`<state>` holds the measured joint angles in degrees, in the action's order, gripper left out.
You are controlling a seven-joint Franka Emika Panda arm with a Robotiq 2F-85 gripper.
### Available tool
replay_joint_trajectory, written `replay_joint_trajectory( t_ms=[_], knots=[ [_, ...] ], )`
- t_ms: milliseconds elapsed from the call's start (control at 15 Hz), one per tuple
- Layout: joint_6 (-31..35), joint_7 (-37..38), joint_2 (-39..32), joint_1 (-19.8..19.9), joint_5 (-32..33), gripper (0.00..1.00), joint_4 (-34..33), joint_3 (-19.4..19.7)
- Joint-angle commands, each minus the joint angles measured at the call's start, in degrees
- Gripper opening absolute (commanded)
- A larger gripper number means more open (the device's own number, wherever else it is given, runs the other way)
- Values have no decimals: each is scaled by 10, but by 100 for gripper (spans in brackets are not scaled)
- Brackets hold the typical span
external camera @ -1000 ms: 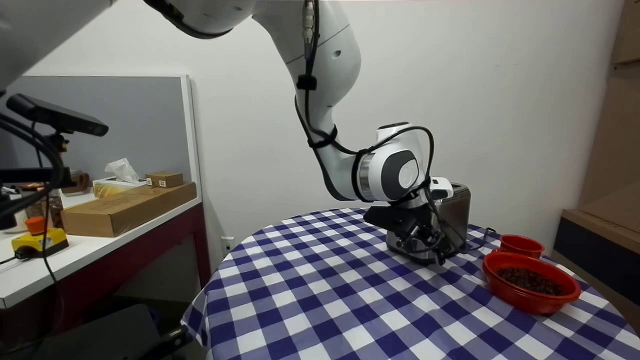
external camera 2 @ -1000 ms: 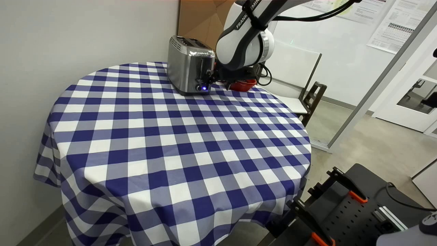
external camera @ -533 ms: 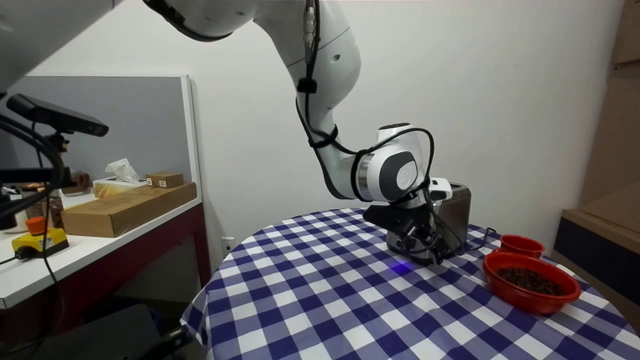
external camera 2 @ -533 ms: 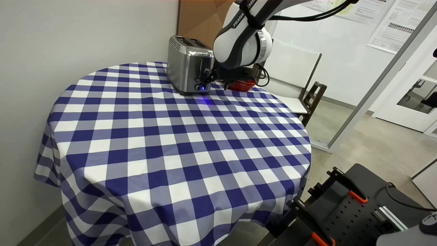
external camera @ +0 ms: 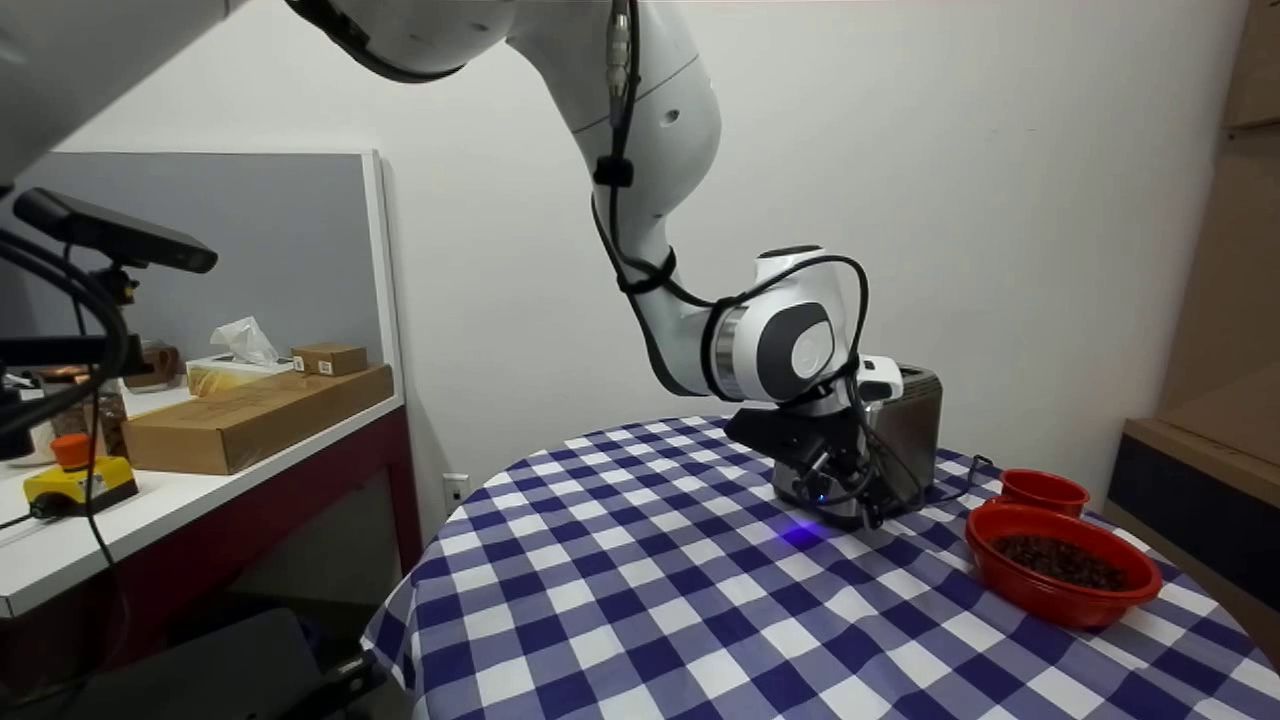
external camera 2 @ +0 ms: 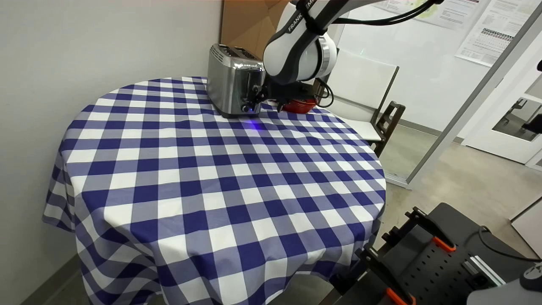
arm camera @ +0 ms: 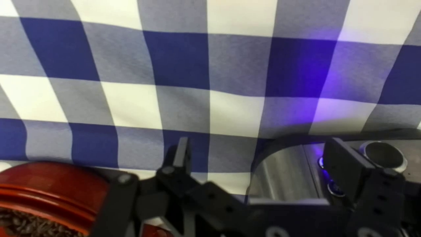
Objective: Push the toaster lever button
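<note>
The silver toaster [external camera 2: 224, 84] stands on the checkered table; it also shows in an exterior view [external camera: 915, 425], partly behind my arm, and in the wrist view [arm camera: 284, 172]. My gripper [arm camera: 260, 154] is open with nothing between its fingers. In the wrist view its right finger is in front of the toaster's control panel and covers part of the blue-lit buttons [arm camera: 335, 189]. Its left finger is beside the toaster, over the tablecloth. A round dial [arm camera: 383, 155] shows right of that finger. In an exterior view, the gripper [external camera 2: 266, 93] is against or very close to the panel. The lever cannot be made out.
A red bowl of dark beans [external camera: 1065, 565] and a red cup [external camera: 1045, 490] stand beside the toaster; the bowl also shows in the wrist view [arm camera: 52, 187]. A cord [external camera: 970, 480] runs by the toaster. The wall is close behind the table.
Over the last second my gripper has barely moved. A blue glow has appeared on the tablecloth in front of the toaster and has stayed. The toaster has not moved.
</note>
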<state>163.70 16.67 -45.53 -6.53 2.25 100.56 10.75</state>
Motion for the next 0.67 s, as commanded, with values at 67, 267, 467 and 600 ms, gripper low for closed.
replay_joint_trajectory(
  t_ms=[67,267,467,600],
  knots=[
    [-39,-5,-5,0,-5,100,-21,-2],
    [-72,-6,-5,3,-4,100,-26,-8],
    [-86,-3,-10,2,-1,100,-31,-8],
    [-83,-2,-13,2,0,100,-32,-8]
  ],
)
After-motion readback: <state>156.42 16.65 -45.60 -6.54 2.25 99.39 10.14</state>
